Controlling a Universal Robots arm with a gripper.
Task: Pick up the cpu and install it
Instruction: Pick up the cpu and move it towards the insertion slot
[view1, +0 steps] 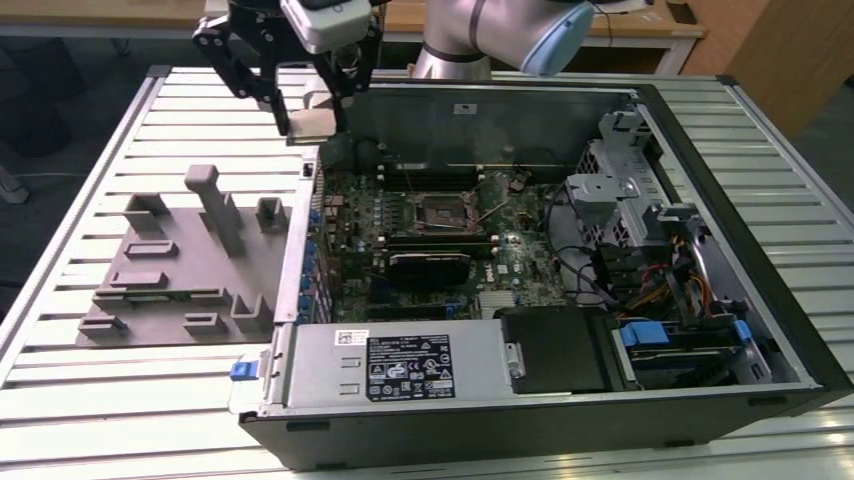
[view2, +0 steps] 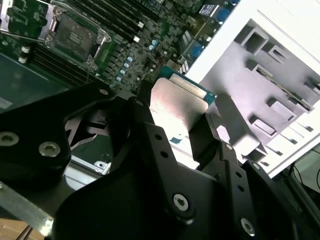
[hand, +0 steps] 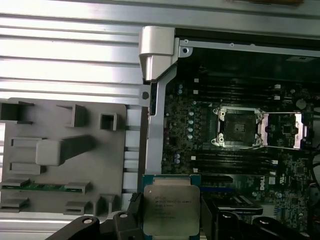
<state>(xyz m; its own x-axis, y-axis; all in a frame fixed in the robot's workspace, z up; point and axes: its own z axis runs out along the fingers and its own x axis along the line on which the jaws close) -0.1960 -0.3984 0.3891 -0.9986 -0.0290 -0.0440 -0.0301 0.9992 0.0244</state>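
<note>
The claw (view1: 311, 118) hangs in the upper left of the exterior view, over the far left corner of the open case (view1: 534, 425), and it is pinching the cpu (view1: 314, 122) by two opposite edges. In the first wrist view the cpu (hand: 170, 207) sits flat between the dark fingers (hand: 207, 217) with its silver top facing the camera and a thin blue-green rim showing around it. In the second wrist view the same chip (view2: 177, 102) is seen from a slant, with one finger pressed to each side.

So the pick-up is done: the cpu is off the bench (view1: 80, 400) and clear of the grey fixture (view1: 174, 270), which lies on the slats just left of the case. The cpu touches nothing but the claw.

The install is not yet done. The socket (view1: 447, 210) sits mid-board, toward the centre of the exterior view and well apart from the claw, lower and to the right of it. In the first wrist view the socket (hand: 237, 127) looks bare, and its metal plate (hand: 282, 130) appears swung open to one side, though I cannot make out the pins.

By my reading the task stands about halfway. The chip is gripped and lifted, and the crossing to the socket, the lining-up and the seating remain.
</note>
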